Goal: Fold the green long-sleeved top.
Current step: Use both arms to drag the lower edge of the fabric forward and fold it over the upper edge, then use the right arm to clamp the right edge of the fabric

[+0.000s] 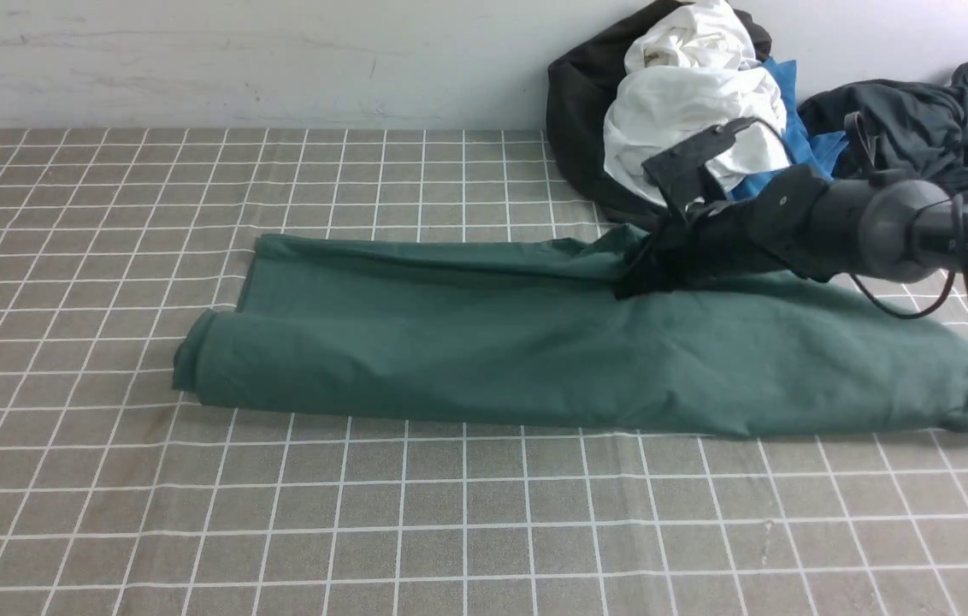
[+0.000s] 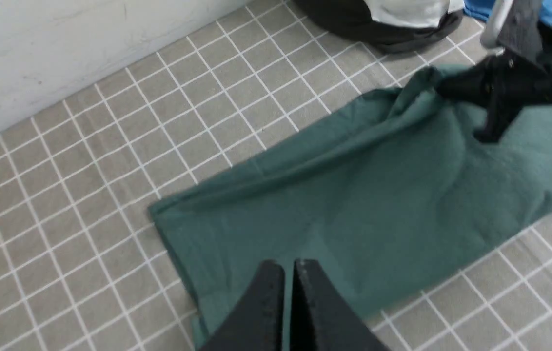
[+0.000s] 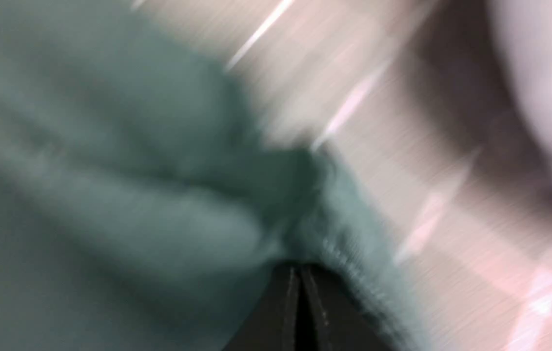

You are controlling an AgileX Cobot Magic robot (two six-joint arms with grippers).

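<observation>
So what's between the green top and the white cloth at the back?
The black cloth partly lies between green top and white cloth, front view.

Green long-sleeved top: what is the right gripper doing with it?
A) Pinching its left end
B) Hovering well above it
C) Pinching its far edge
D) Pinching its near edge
C: the right gripper is shut on the top's raised far edge, where the cloth bunches up.

Right end effector's (image 3: 298, 287) fingertips, blurred.
</observation>
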